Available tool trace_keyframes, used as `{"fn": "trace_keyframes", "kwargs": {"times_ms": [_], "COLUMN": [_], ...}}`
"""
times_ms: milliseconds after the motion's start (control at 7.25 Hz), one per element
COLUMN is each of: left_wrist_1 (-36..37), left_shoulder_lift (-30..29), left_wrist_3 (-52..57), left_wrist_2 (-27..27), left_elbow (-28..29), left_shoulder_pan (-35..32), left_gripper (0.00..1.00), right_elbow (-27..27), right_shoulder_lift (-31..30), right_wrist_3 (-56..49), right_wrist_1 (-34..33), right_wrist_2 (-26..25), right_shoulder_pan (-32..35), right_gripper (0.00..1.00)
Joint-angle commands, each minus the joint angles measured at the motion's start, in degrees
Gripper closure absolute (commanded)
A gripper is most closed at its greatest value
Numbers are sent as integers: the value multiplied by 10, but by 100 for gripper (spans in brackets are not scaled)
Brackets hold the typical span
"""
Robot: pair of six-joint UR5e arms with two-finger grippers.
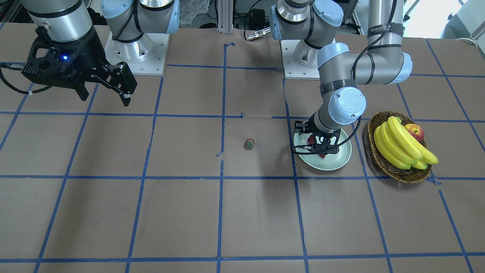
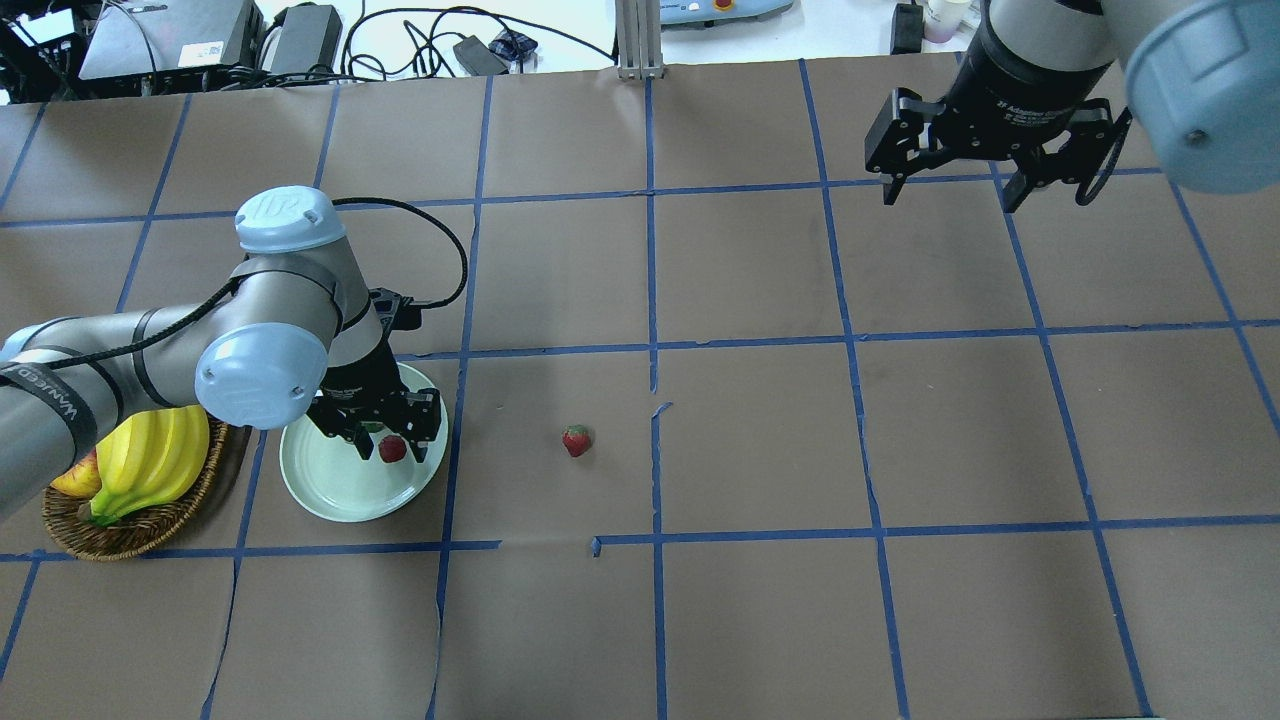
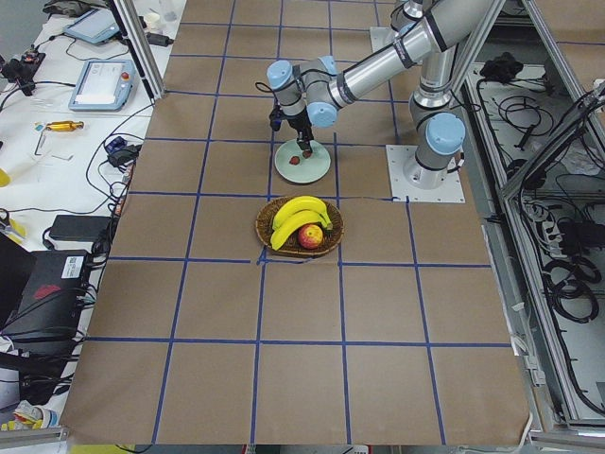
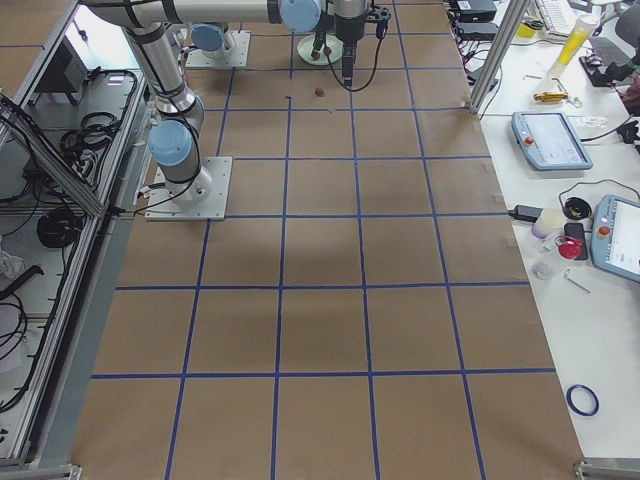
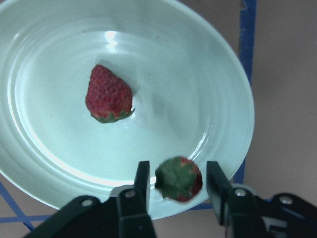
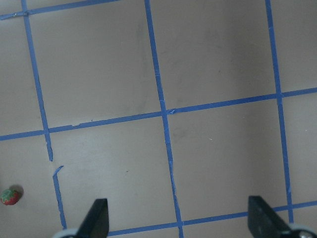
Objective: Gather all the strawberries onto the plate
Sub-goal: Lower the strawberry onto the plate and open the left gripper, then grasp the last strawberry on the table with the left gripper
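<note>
The pale mint-green plate [image 2: 340, 490] lies on the table's left side. One strawberry [image 5: 108, 95] lies in the plate [image 5: 208, 99]. My left gripper [image 5: 178, 168] hovers low over the plate's rim, with a second, blurred strawberry [image 5: 179, 178] between its fingers and a small gap on each side, so the gripper is open. That berry also shows in the overhead view [image 2: 392, 448]. A third strawberry [image 2: 576, 440] lies on the table to the plate's right. My right gripper [image 2: 950, 198] is open and empty, high at the far right.
A wicker basket [image 2: 150, 525] with bananas [image 2: 150, 455] and an apple [image 1: 415, 131] stands just left of the plate. Brown paper with a blue tape grid covers the table. The arm bases [image 1: 136, 49] stand at the robot's edge.
</note>
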Motion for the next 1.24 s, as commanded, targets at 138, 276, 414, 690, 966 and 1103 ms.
{"fn": "trace_keyframes", "kwargs": {"times_ms": [138, 276, 414, 690, 966, 1103], "left_wrist_1": [112, 156, 170, 174, 174, 174], "left_shoulder_lift": [-19, -39, -59, -82, -81, -76], "left_wrist_3": [-223, -281, -299, -296, -295, -288], "left_wrist_2": [-27, -70, -71, -65, -64, -64], "left_elbow": [25, 24, 24, 22, 26, 27], "left_shoulder_pan": [-140, -166, -191, -207, -207, -207], "left_gripper": [5, 7, 9, 25, 91, 100], "right_elbow": [0, 0, 0, 0, 0, 0], "right_shoulder_lift": [0, 0, 0, 0, 0, 0], "right_wrist_3": [0, 1, 1, 0, 0, 0], "right_wrist_1": [0, -1, 0, 0, 0, 0], "right_wrist_2": [0, 0, 0, 0, 0, -1], "right_shoulder_pan": [0, 0, 0, 0, 0, 0], "right_gripper": [0, 0, 0, 0, 0, 0]}}
